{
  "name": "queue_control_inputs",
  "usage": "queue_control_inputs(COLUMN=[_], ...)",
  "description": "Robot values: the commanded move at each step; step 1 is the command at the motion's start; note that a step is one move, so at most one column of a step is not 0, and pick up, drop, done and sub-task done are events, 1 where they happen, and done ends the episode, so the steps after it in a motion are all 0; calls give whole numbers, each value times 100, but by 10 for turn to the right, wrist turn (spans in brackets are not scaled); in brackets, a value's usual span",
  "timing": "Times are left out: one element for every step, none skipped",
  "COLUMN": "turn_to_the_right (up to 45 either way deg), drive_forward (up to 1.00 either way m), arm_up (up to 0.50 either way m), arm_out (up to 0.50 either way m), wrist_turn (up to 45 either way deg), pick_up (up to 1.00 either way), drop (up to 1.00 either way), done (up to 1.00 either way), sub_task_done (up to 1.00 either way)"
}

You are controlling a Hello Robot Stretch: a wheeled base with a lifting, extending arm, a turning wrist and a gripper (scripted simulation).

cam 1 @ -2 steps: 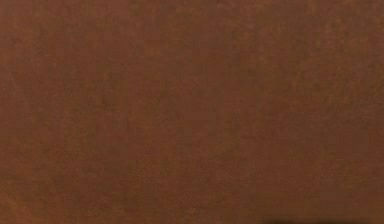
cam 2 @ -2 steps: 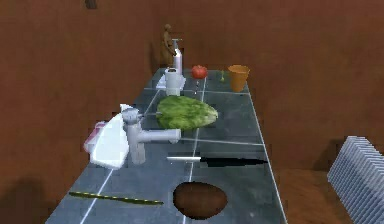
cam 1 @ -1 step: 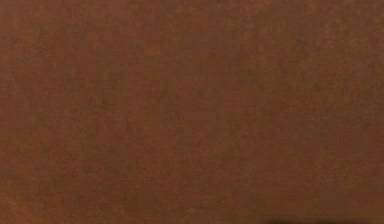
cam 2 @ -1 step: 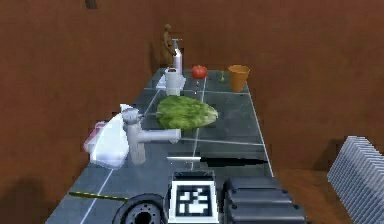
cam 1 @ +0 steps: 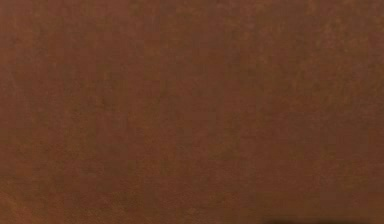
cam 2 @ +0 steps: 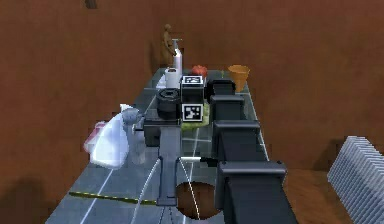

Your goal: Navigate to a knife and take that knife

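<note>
Forward view: a plain reddish-brown wall (cam 1: 192,112) stands close ahead of the robot

Arm side view: the dark arm (cam 2: 245,160) reaches out over a long desk (cam 2: 110,185) with a dark tiled top, set between brown walls. At the arm's far end stand two white marker squares (cam 2: 190,108), and just left of them the dark body with the fingers (cam 2: 164,140), low above the desk. Things lie on the desk at and behind them, so it cannot be told whether the fingers hold anything, nor how they are set. A white spray bottle (cam 2: 112,138) leans near the desk's left edge, just beside the fingers. Farther out stand a white roll (cam 2: 173,78), a pale bottle (cam 2: 178,45), a brown statue (cam 2: 163,40) and an orange pot (cam 2: 238,73). Which of the small shapes on the desk is the knife cannot be told. A grey ribbed radiator (cam 2: 358,172) stands at the view's lower right
</note>
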Motion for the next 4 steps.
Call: queue_control_inputs(turn_to_the_right=[0,0,0,0], drive_forward=[0,0,0,0], arm_up=[0,0,0,0], arm_out=[0,0,0,0], wrist_turn=[450,450,450,450], pick_up=[0,0,0,0], drop=[0,0,0,0], done=[0,0,0,0], sub_task_done=[0,0,0,0])
